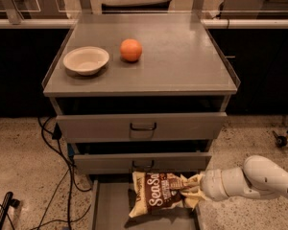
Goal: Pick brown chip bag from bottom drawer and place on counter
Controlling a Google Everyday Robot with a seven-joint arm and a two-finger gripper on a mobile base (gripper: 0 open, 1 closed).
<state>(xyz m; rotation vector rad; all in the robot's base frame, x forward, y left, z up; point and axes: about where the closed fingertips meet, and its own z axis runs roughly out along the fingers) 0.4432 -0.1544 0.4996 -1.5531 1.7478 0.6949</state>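
The brown chip bag point(156, 193), dark brown with cream ends and white "Sea Salt" lettering, hangs lifted above the open bottom drawer point(110, 206). My gripper point(191, 191) comes in from the right on a white arm and is shut on the bag's right end. The bag hangs mostly below the middle drawer's face. The counter point(182, 56) is the grey cabinet top above.
A cream bowl point(86, 60) and an orange point(131, 50) rest on the counter's left half. Two upper drawers with dark handles point(143, 126) are slightly open. Cables point(57, 176) run down the floor at the cabinet's left. A chair base point(285, 137) stands at the right.
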